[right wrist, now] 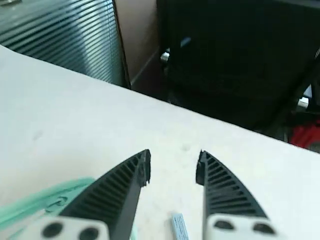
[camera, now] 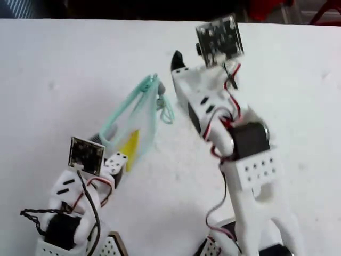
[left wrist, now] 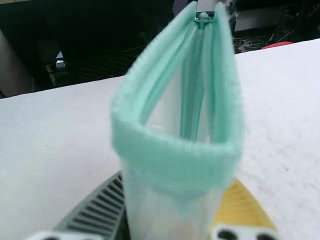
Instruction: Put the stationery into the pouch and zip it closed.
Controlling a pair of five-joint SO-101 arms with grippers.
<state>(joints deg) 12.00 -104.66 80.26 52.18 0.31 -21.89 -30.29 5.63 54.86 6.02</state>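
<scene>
**Pouch gripped, mouth gaping**

On the white worktop (camera: 64, 64), the mint-edged pouch (camera: 136, 114) is propped up on edge, its zip open. The left pincer (left wrist: 170, 220) is clamped on one end of it. The right pincer (right wrist: 172, 167) hangs near the other end, spread apart.

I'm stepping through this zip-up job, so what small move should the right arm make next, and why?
Probably bring the open right gripper onto the light-blue piece of stationery on the table and close on it: the pouch, clamped in the left gripper, gapes open, with the slider at its far end. Its contents I cannot make out.
</scene>
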